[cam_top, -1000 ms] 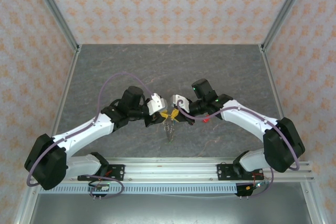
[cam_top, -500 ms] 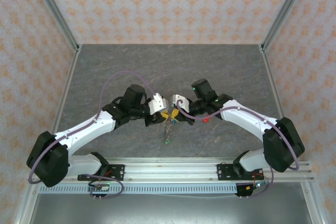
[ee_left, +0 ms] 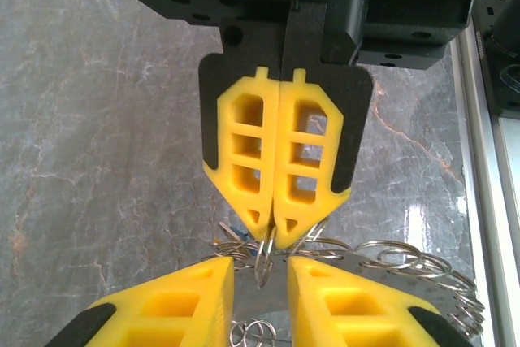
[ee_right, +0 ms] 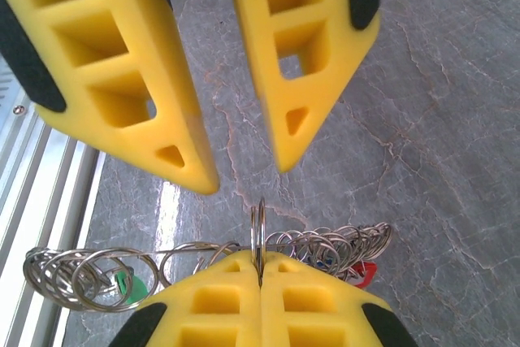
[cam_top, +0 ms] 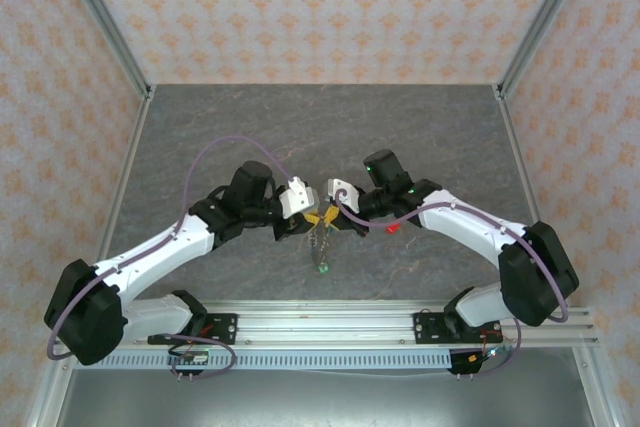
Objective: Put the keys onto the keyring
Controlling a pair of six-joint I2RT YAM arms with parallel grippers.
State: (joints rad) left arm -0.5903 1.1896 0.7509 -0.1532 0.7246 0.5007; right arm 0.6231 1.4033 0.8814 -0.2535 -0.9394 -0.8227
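The keyring (ee_right: 258,221) is a long chain of linked metal rings. My right gripper (ee_right: 260,258) is shut on one ring of it, which stands on edge above the fingertips. The rest of the keyring (cam_top: 320,245) trails toward the near edge. A green key (cam_top: 321,268) sits at its end, also visible as the green key (ee_right: 122,286). A red key (cam_top: 392,227) lies right of the grippers. A blue key (ee_left: 236,229) peeks out behind the rings. My left gripper (ee_left: 260,270) faces the right gripper (ee_left: 272,237) tip to tip, open, with the pinched ring in its gap and touching neither finger.
Both arms meet over the middle of the grey marbled table (cam_top: 300,127). An aluminium rail (cam_top: 330,322) runs along the near edge under the arm bases. Patterned walls close in the back and both sides.
The trailing end of the keyring with the green key still hangs toward the near edge. Both grippers stay nose to nose, almost unmoved.
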